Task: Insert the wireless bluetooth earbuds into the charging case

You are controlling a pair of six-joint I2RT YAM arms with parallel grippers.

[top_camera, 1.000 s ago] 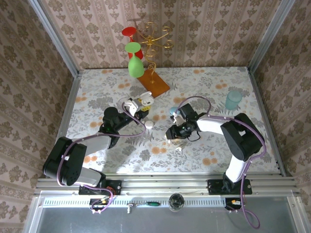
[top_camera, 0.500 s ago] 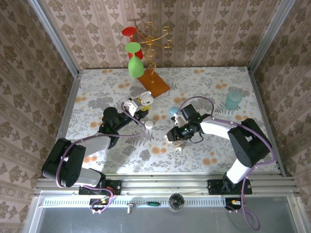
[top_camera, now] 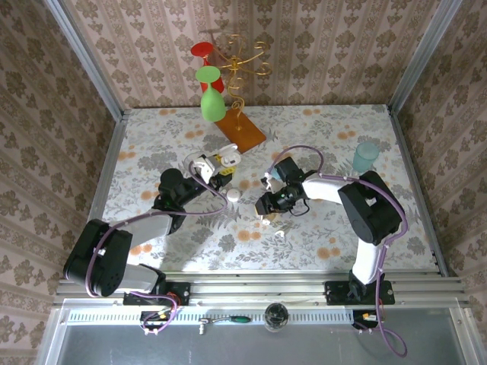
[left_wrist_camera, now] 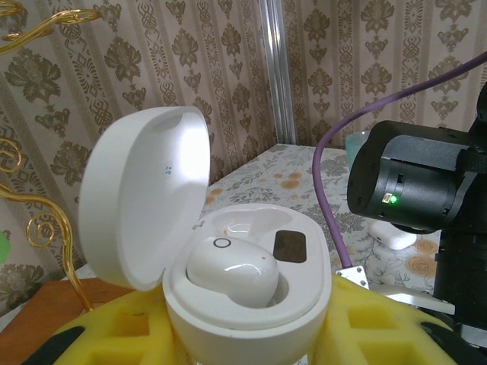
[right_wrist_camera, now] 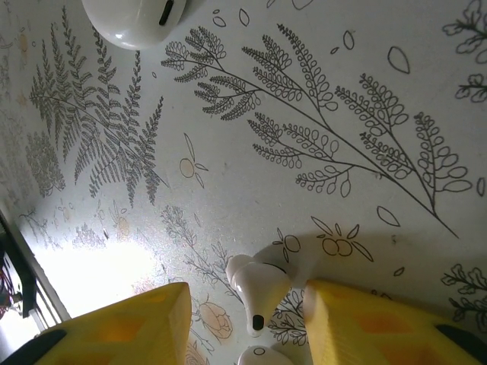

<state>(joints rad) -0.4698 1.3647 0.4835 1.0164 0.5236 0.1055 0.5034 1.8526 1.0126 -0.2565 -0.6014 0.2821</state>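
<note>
Left gripper [left_wrist_camera: 247, 331] is clamped on the charging case [left_wrist_camera: 251, 293], yellow fingers [left_wrist_camera: 380, 323] pressed in on either side, and it holds the case up off the table [top_camera: 342, 228] with the lid [left_wrist_camera: 144, 198] swung wide open. Inside, one white earbud [left_wrist_camera: 232, 270] sits snug in the near pocket. The far pocket [left_wrist_camera: 245, 223] is empty, with a dark little pad [left_wrist_camera: 289, 245] beside it. From above, the case [top_camera: 228, 157] shows at the tip of the left gripper [top_camera: 217, 167], just in front of the orange base of the gold wire stand [top_camera: 242, 129].

Over to the right gripper [right_wrist_camera: 245, 295]: it's down low at the table, jaws apart, and between the two yellow fingers [right_wrist_camera: 122, 327] lies a loose earbud [right_wrist_camera: 259, 283], white and glossy, flat on the fern print. It sits closer to one finger than the other; whether it touches that finger, I cannot tell. Another white piece [right_wrist_camera: 259, 355] peeks in at the frame's bottom edge, right by it. A larger white pebble [right_wrist_camera: 137, 19] rests well apart at the far side of the wrist view.

From overhead, the right gripper [top_camera: 264, 207] points in toward mid-table, near that pebble [top_camera: 233, 195], and a teal cup [top_camera: 365, 156] stands off to the right
</note>
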